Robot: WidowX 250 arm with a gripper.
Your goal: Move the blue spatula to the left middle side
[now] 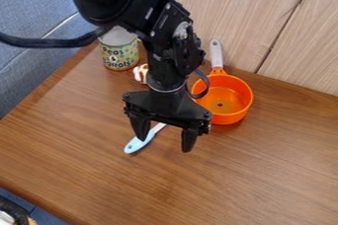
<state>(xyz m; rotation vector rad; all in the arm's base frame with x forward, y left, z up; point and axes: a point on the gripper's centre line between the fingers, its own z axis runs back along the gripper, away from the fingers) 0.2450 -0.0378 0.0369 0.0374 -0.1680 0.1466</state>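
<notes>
Camera view: hand (165,145) downward over the table (99,179), tips wide apart, near the blue spatula (137,145).

The orange pot (228,118) looks like smooth, shiny plastic. Under it, the table (264,169) is smooth wood; behind it, the wall (224,2) is dull wood. Left of it are the dull gripper (165,144), a smooth plastic-looking spatula (137,145), a can (120,54) with a papery label and soft-looking blue cloth (33,71).
</notes>
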